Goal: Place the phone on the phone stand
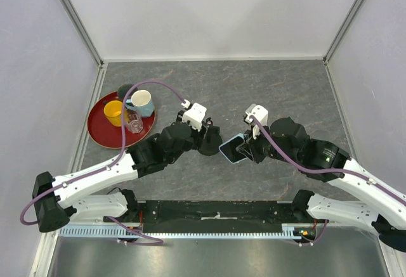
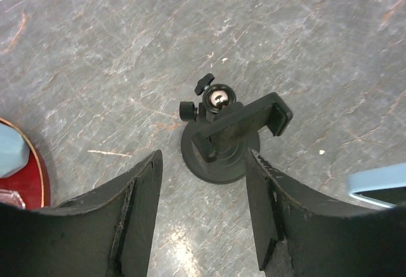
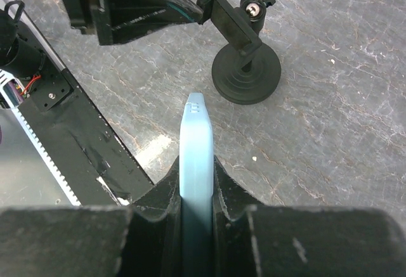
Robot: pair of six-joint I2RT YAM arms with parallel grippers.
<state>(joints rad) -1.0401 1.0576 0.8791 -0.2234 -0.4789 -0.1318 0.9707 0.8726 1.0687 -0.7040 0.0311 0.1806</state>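
The black phone stand (image 1: pixel 209 145) stands upright on the grey table between my two grippers. In the left wrist view the stand (image 2: pixel 222 139) shows its round base, ball joint and clamp cradle. My left gripper (image 2: pixel 203 220) is open and empty, well above the stand's base. My right gripper (image 3: pixel 196 191) is shut on the phone (image 3: pixel 196 156), holding it edge-on in its light blue case above the table. In the top view the phone (image 1: pixel 233 148) is just right of the stand (image 3: pixel 246 68). A corner of the phone shows in the left wrist view (image 2: pixel 377 185).
A red tray (image 1: pixel 101 131) at the left holds a yellow cup (image 1: pixel 114 111), a blue-and-white mug (image 1: pixel 141 102), a dark cup and a clear glass. White walls ring the table. A black rail (image 1: pixel 216 213) runs along the near edge.
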